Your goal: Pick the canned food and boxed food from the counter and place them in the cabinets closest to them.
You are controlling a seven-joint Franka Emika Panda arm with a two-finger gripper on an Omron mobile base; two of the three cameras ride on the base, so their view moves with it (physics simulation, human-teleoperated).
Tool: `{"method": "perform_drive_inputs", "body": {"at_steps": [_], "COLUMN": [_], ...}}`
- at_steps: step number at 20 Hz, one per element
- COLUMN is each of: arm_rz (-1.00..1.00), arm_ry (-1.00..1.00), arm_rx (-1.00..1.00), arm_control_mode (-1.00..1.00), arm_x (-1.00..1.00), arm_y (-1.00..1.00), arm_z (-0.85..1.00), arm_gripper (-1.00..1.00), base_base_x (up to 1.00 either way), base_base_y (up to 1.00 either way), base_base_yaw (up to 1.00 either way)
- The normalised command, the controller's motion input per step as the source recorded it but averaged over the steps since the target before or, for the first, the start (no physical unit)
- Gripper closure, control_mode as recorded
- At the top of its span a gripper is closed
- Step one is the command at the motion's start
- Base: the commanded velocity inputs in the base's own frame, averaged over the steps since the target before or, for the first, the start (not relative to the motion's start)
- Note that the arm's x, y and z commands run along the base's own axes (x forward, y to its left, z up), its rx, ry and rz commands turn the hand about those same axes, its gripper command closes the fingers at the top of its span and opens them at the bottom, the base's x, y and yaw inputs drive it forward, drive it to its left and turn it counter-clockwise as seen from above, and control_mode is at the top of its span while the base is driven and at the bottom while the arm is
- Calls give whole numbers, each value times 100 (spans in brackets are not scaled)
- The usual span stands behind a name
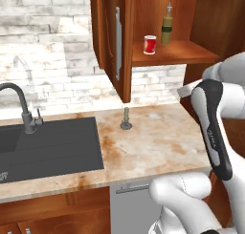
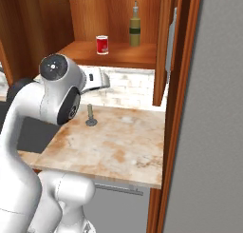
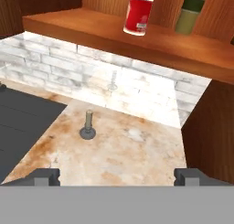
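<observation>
The canned food (image 1: 150, 44) (image 2: 102, 44) (image 3: 138, 15), a short red can with a pale label, stands upright on the shelf inside the open cabinet (image 1: 178, 54) (image 2: 118, 53), to the left of a tall olive-green bottle (image 1: 166, 26). My gripper (image 3: 118, 176) is open with nothing between its fingers. It hangs over the counter (image 3: 132, 150), below and in front of the shelf, well apart from the can. The boxed food is out of view.
A small grey post (image 1: 126, 119) (image 2: 90, 115) (image 3: 87, 126) stands on the counter (image 1: 158, 142). A dark sink (image 1: 52, 147) with a grey faucet (image 1: 23, 106) lies to the left. The open cabinet door (image 1: 116, 42) juts out. A tall grey panel (image 2: 216, 132) walls the right.
</observation>
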Motion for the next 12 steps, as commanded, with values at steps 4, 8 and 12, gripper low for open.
{"method": "perform_drive_inputs", "body": {"at_steps": [4, 8, 12], "arm_rz": [0, 0, 0], "arm_ry": [-9, -7, 0], "arm_rx": [-10, -1, 0], "arm_control_mode": [-100, -100, -100], "arm_x": [-89, -32, 0], "arm_y": [-1, -1, 0], "arm_z": [-14, -6, 0], "arm_gripper": [-100, -100, -100], "base_base_x": [0, 0, 0], "base_base_y": [0, 0, 0], "base_base_yaw": [0, 0, 0]}}
